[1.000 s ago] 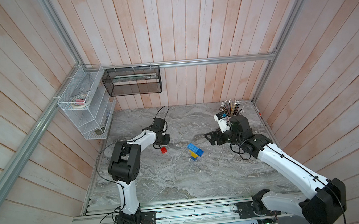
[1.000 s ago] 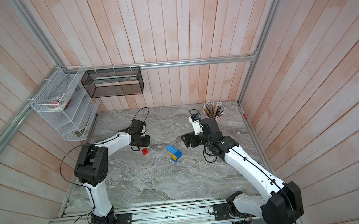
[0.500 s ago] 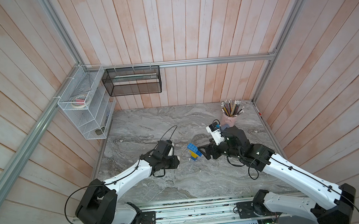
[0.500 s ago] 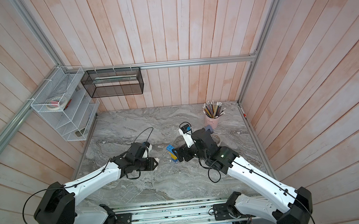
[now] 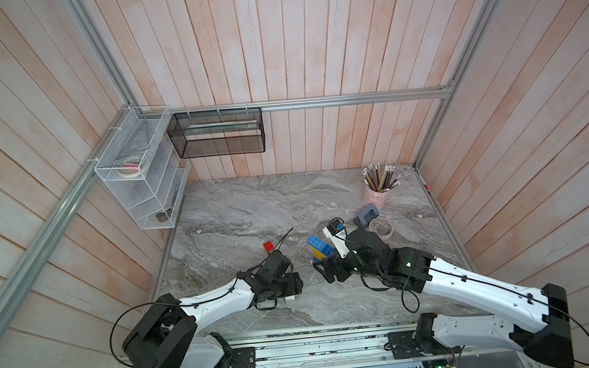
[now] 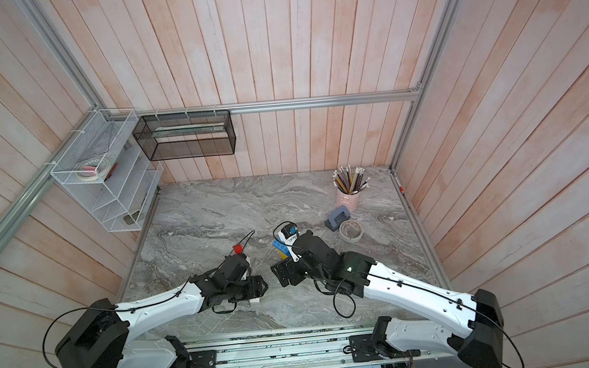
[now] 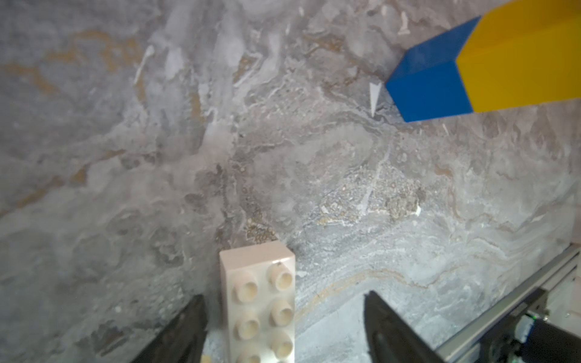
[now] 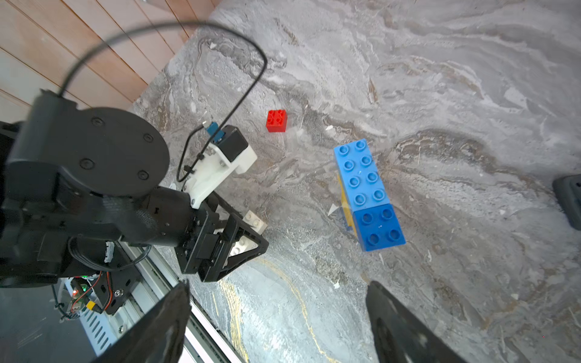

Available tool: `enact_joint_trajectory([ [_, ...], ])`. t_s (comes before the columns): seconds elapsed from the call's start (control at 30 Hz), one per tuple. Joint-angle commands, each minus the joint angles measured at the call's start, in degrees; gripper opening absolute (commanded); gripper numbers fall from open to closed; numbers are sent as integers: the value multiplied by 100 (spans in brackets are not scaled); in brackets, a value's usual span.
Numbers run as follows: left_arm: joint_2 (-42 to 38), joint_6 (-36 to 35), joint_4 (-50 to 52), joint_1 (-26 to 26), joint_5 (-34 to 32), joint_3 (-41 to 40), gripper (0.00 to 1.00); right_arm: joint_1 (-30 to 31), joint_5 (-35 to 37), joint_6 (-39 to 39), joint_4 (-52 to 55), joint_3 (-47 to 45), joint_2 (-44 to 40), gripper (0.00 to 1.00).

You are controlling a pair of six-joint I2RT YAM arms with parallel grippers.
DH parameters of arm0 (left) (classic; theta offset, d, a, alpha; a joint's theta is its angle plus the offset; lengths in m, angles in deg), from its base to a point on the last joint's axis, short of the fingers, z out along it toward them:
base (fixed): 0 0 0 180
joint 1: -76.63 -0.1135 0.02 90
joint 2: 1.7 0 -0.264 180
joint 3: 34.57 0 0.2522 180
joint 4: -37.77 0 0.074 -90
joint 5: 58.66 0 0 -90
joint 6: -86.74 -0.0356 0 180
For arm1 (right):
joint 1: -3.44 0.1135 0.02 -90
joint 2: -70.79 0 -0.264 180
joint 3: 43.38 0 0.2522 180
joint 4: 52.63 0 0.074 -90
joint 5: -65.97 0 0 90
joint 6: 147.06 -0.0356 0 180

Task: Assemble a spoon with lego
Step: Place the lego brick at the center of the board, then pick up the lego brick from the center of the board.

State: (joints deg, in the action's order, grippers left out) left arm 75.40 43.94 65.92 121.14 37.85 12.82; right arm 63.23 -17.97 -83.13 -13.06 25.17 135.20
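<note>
Currently both pairs of jaws are standing spread: the left gripper (image 7: 283, 297) is straddling a white brick (image 7: 259, 301) lying on the tabletop (image 7: 345, 188), close to one finger and clear of the other, while the right gripper (image 8: 278, 286) is hovering empty. Beyond the right jaws the part-built spoon (image 8: 367, 191), blue bricks over yellow, is sitting studs-up, the red brick (image 8: 276, 121) farther out. Light, rigid and slick, the white brick is likely wanting a pinch across its long smooth sides.

Pink pencil cup (image 5: 375, 197) near grey hole punch (image 5: 367, 215) on marble tabletop (image 5: 234, 214).
</note>
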Motion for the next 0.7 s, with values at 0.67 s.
enact_joint_trajectory([
  [0.67,-3383,-1622,1547,-2131,-2099,1420,100,1464,816,-2838,-1304,491,2859,88],
])
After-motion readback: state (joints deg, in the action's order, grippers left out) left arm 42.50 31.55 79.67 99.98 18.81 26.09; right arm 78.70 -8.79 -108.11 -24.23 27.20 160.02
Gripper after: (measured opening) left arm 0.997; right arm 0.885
